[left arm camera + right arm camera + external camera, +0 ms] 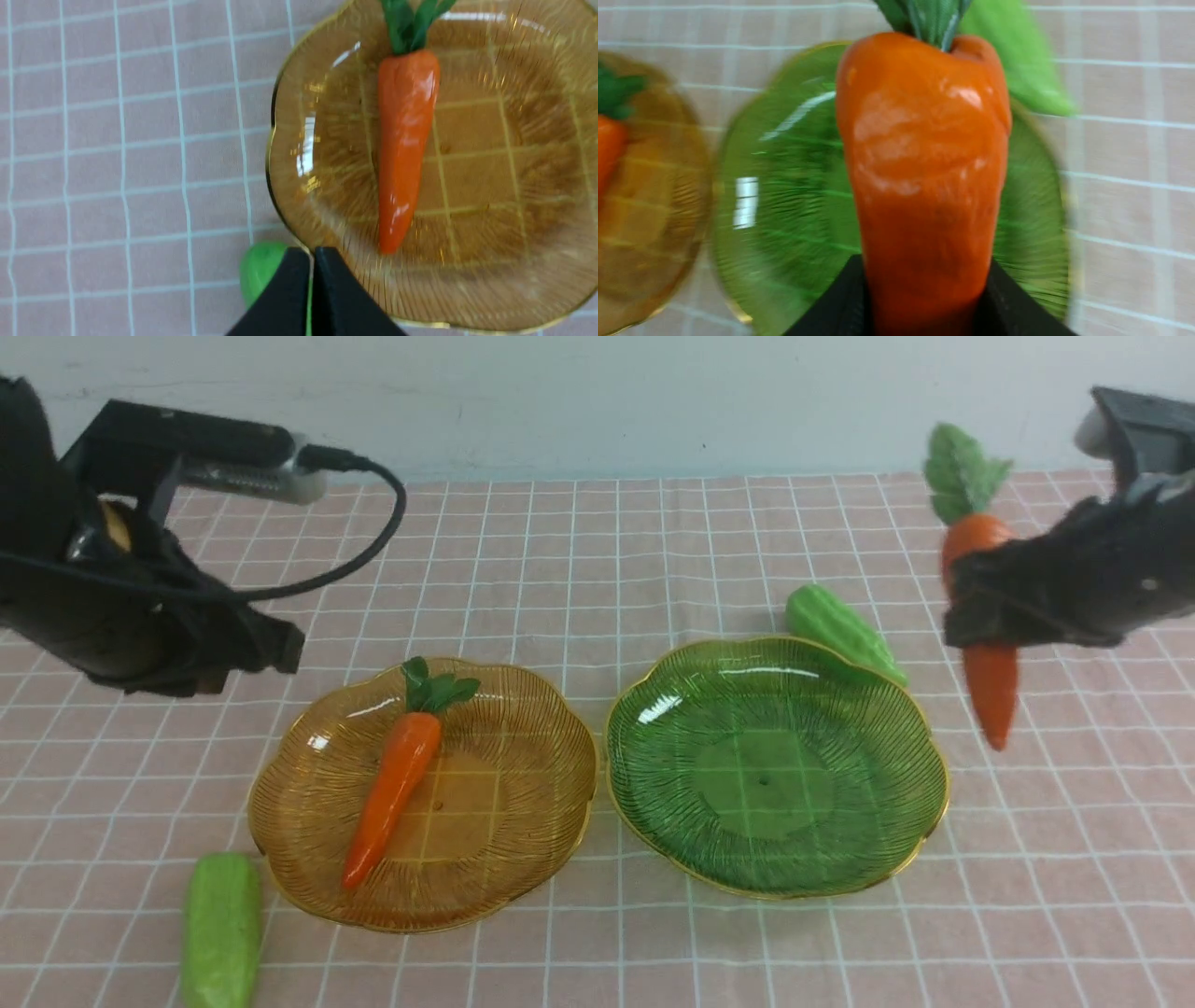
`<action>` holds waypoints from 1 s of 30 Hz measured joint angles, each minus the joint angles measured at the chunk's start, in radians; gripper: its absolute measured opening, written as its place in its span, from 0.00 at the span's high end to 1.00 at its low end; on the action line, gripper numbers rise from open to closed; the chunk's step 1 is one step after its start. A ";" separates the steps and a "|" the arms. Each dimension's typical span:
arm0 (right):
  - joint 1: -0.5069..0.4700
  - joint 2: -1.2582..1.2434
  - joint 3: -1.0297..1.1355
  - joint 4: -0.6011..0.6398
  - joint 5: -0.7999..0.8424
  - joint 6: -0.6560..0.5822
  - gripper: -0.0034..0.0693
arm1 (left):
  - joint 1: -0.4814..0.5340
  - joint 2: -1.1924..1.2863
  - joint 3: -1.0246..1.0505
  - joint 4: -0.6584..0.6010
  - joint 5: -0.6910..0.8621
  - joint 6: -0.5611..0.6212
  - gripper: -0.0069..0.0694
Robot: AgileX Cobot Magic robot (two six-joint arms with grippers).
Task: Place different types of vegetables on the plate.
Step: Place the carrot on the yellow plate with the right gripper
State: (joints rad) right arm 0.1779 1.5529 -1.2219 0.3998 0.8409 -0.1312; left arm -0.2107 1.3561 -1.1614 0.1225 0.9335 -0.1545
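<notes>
An orange carrot (392,782) lies in the amber plate (523,840); both also show in the left wrist view, the carrot (404,144) in the plate (514,233). The green plate (775,765) beside it holds nothing. My right gripper (985,607) is shut on a second carrot (990,681) and holds it upright in the air right of the green plate; it fills the right wrist view (924,168). One green gourd (840,627) lies behind the green plate, another (222,929) at the front left. My left gripper (271,649) hovers shut and empty, left of the amber plate.
A pink checked cloth (597,541) covers the table. The pale wall (597,392) stands behind it. A black cable (373,523) loops off the left arm.
</notes>
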 joint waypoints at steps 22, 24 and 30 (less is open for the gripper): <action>0.486 0.615 -0.480 0.246 -0.038 0.030 0.55 | 0.070 -0.135 0.327 -0.113 0.042 -0.115 0.88; 0.486 0.616 -0.496 0.231 -0.035 0.057 0.46 | 0.070 -0.135 0.327 -0.114 0.053 -0.114 0.83; 0.484 0.616 -0.556 0.150 0.027 0.077 0.31 | 0.071 -0.135 0.327 -0.114 0.048 -0.114 0.57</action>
State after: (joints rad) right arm 0.6616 2.1688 -1.7780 0.5495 0.8679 -0.0537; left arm -0.1398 1.2207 -0.8345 0.0082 0.9813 -0.2686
